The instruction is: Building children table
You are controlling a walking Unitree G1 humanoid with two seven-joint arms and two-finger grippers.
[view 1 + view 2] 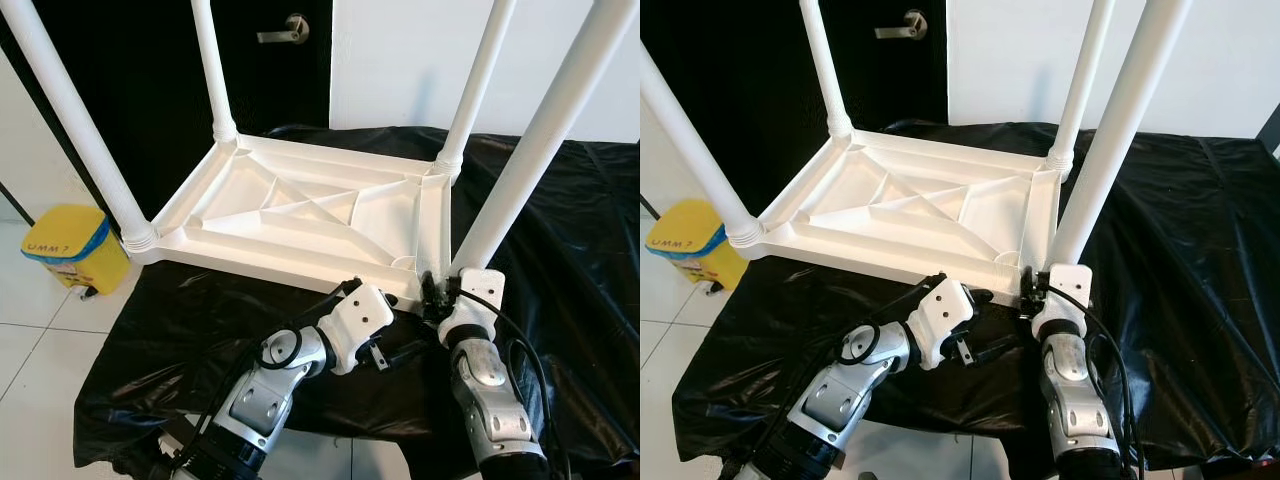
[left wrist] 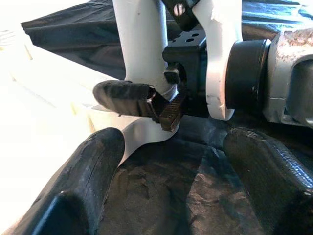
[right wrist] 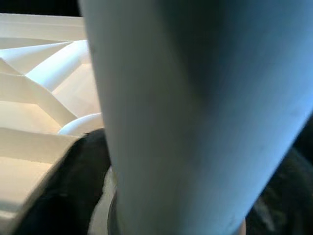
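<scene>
My right gripper (image 1: pixel 436 290) clenched the white plastic table leg (image 1: pixel 540 140) at lower right, steadying it in the upturned white ribbed tabletop (image 1: pixel 300 215) mid-frame; my left gripper (image 2: pixel 171 196) hung released beside it, ready to assist

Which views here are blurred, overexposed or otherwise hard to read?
Both eye views are sharp and evenly lit; in the left wrist view the white plastic tabletop is blown out; in the right wrist view the white round table leg sits too close, soft and blue-shaded.
</scene>
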